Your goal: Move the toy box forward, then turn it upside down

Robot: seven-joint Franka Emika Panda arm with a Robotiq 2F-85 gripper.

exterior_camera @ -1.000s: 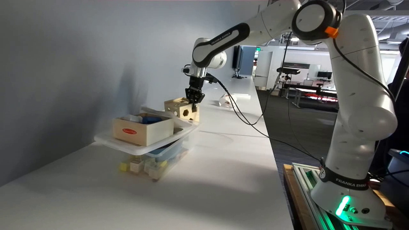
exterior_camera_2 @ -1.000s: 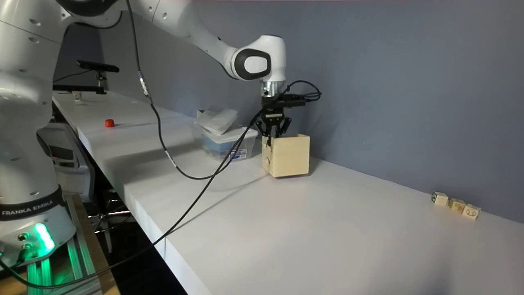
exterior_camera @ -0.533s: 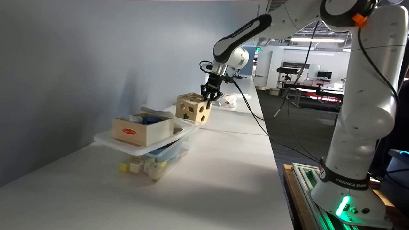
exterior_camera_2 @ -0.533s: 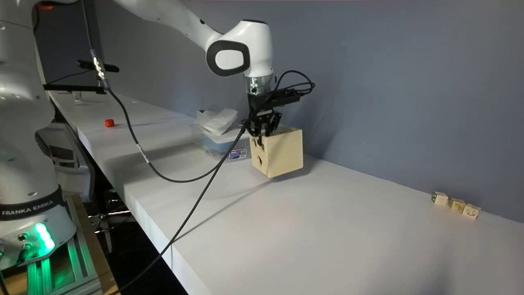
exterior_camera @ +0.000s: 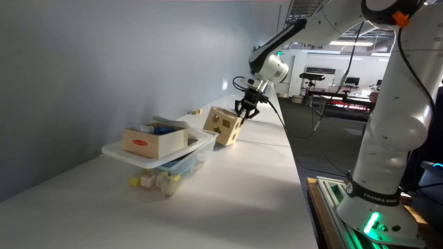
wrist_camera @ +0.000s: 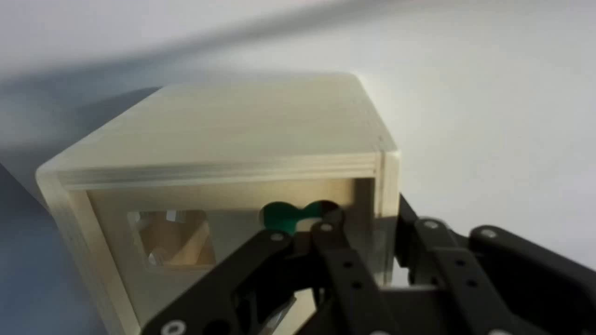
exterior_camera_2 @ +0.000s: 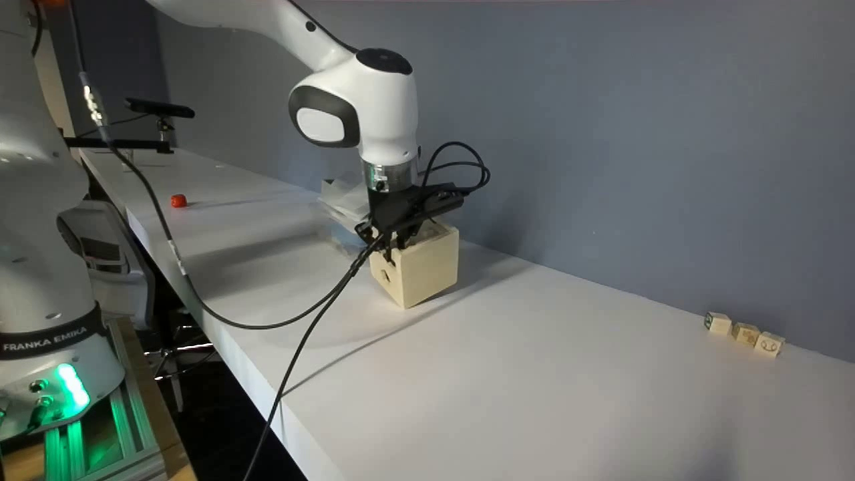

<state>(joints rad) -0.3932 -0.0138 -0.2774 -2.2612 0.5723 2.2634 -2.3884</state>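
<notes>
The jaws are clamped on 1 edge of the toy box (wrist_camera: pixel 251 125). The box has just tilted further, over the desk (exterior_camera_2: pixel 568 374), bottom contact unclear; it has also shifted away from the wall (exterior_camera_2: pixel 634 167) beyond. Probable status: forward transfer in progress; inversion at most starting, as the open side slants upward.

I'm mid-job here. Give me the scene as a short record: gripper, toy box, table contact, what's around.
Gripper: closed on one side of the toy box
Pose: tilted, open side toward the gripper
Contact with table: cannot tell
On tub lid: red-labelled wooden box
Near room wall: three small wooden blocks
</notes>
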